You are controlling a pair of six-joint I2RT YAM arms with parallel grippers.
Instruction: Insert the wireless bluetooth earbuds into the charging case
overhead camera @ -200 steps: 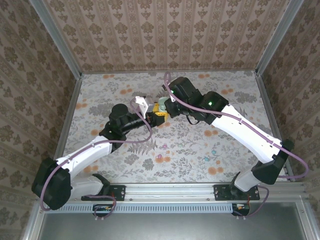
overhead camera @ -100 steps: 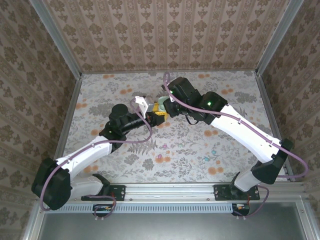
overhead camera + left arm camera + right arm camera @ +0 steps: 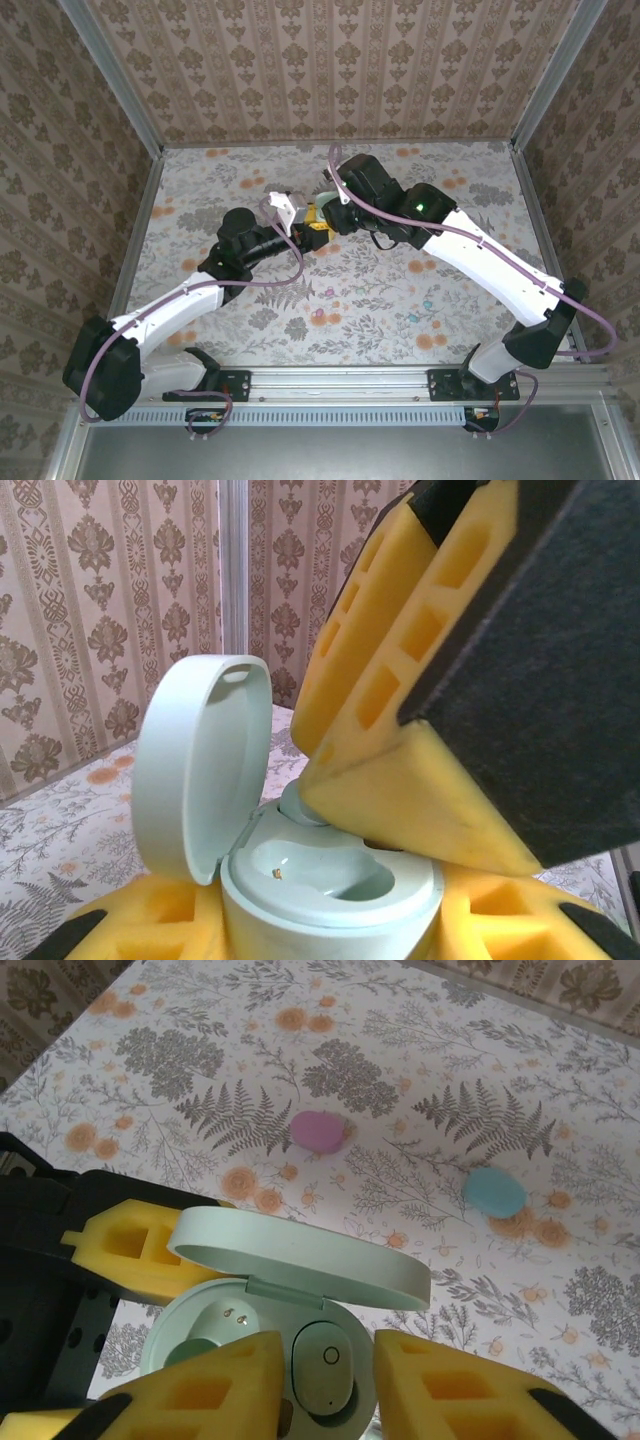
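Mint-green charging case [image 3: 300,1270], lid up, is pinched in my left gripper [image 3: 330,925]. One pale earbud [image 3: 322,1375] sits in its well, my right gripper [image 3: 328,1340] narrowly parted around it. The neighbouring well looks unfilled.

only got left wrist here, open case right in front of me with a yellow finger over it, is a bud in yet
observer: yes, the right wrist view shows one pale earbud seated in a well of the charging case.
operator: is it gripped
observer: no, the right end effector has its jaws open, one finger on each side of that bud with a gap on both sides.
operator: any more buds around
observer: a pink disc and a cyan disc lie apart from each other on the floral cloth, beyond the case.
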